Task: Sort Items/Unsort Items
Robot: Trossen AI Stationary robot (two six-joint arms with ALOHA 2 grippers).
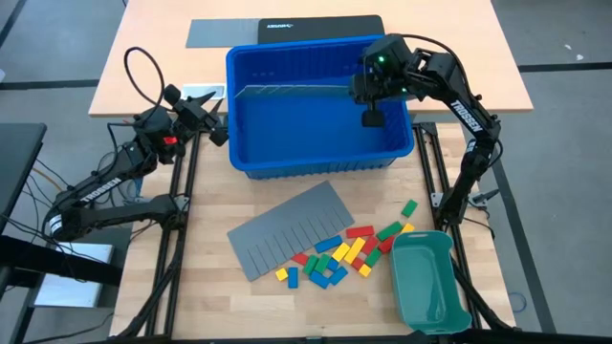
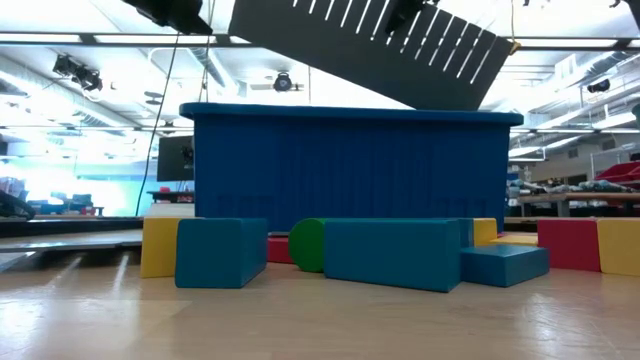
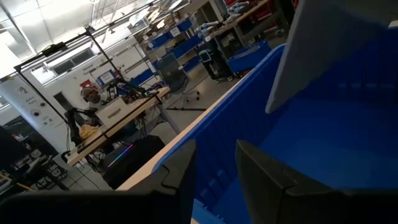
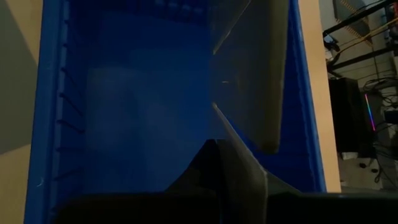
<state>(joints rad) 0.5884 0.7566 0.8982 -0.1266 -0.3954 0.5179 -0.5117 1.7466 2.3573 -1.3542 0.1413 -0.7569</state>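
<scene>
— How many blocks (image 1: 335,256) on the table (image 1: 191,287)?

— Around a score, heaped loosely near the front edge, between the flat grey slotted sheet (image 1: 287,229) and the teal tray (image 1: 426,282). Red, yellow, green and blue mixed. At least three green, one of them (image 1: 409,207) lying slightly apart beside the tray's far corner. Too tightly packed for an exact tally per colour.

— Any inside the blue bin (image 1: 249,153)?

— None visible there. None in the one tray either.

— Slotted sheets, then?

— Two. One flat on the table, touching the heap. A second sheet (image 1: 287,91) held up on edge over the bin, running across it near the far wall; tilted above the rim from table height (image 2: 400,50).

— Held by what?

— By the right hand (image 1: 370,117), clenched on that second sheet's end, over the bin's right side. Grip plain at the wrist (image 4: 217,149).

— And the left hand (image 1: 218,119)?

— Outside the bin, just beside its left wall, pointed toward it. Fingers (image 3: 267,180) parted, grasping nothing.

— Anything else up there?

— One plain grey sheet (image 1: 222,32) and one black slab (image 1: 320,29), side by side at the table's far edge.
</scene>
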